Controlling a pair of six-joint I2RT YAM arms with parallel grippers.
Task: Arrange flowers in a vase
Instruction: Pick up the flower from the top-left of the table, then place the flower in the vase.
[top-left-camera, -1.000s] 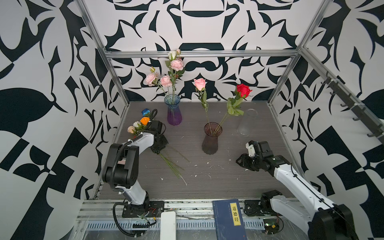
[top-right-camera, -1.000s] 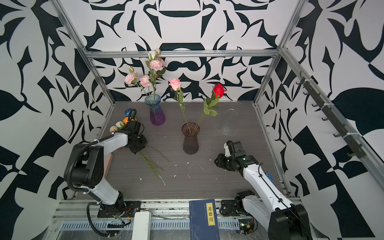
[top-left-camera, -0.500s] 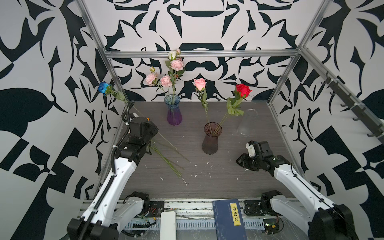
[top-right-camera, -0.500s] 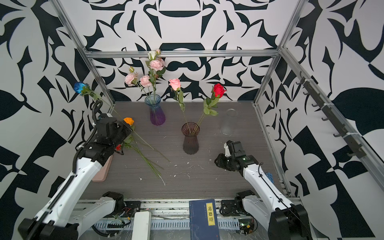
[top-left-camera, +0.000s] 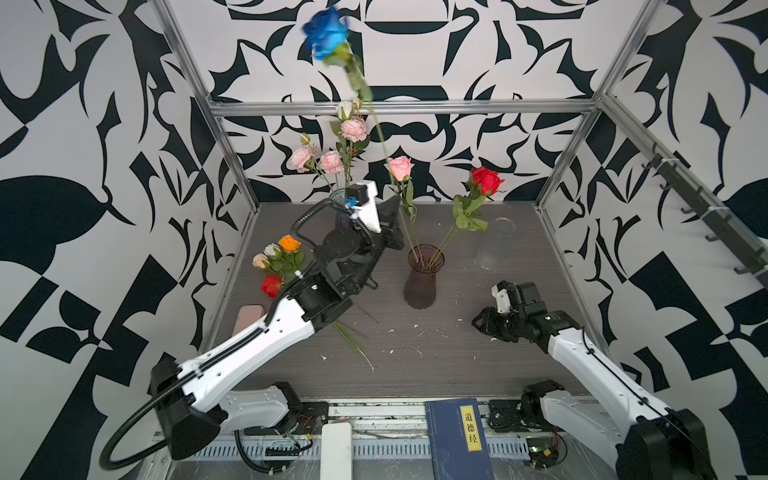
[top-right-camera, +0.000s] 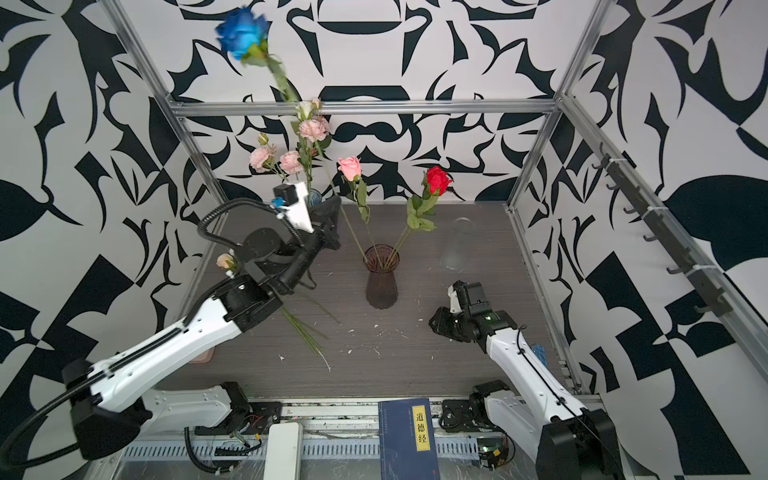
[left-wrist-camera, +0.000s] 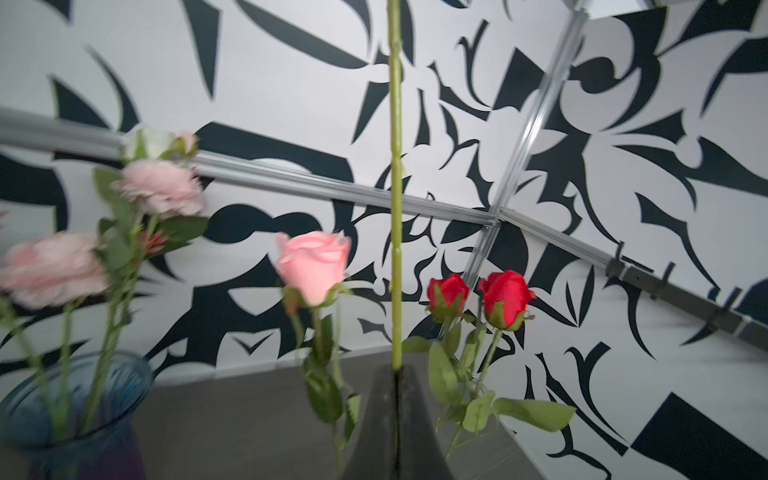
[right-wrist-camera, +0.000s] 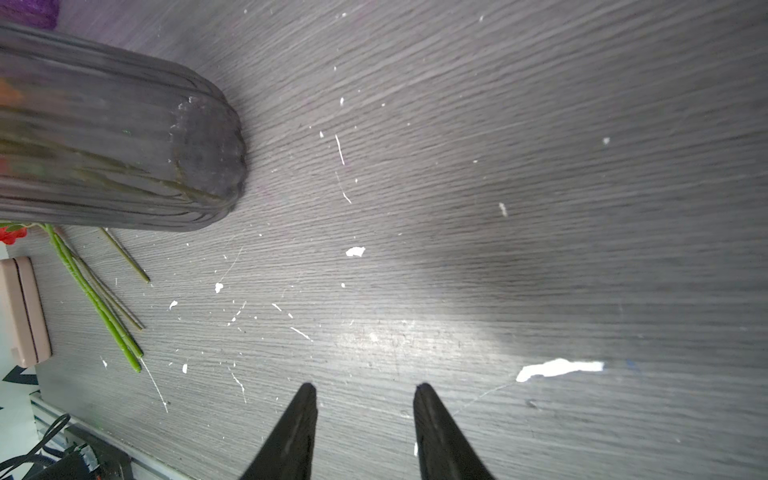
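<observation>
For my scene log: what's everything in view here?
blue rose: one, blue, high in the left claw.
ribbed vase: one, dark, centre of the grey table.
pink rose: one, pink, in the ribbed vase.
red roses: two by the left wrist view, red, same vase.
blue vase: one, blue, table back.
ruffled flowers: three, pink, in the blue vase.
clear vase: one, clear, back right.
loose flowers: four, mixed colours, table's left edge.
case: one, pink, left edge.
book: one, blue, front rail.
left claw: shut on the blue rose.
right claw: open, low over the table.
</observation>
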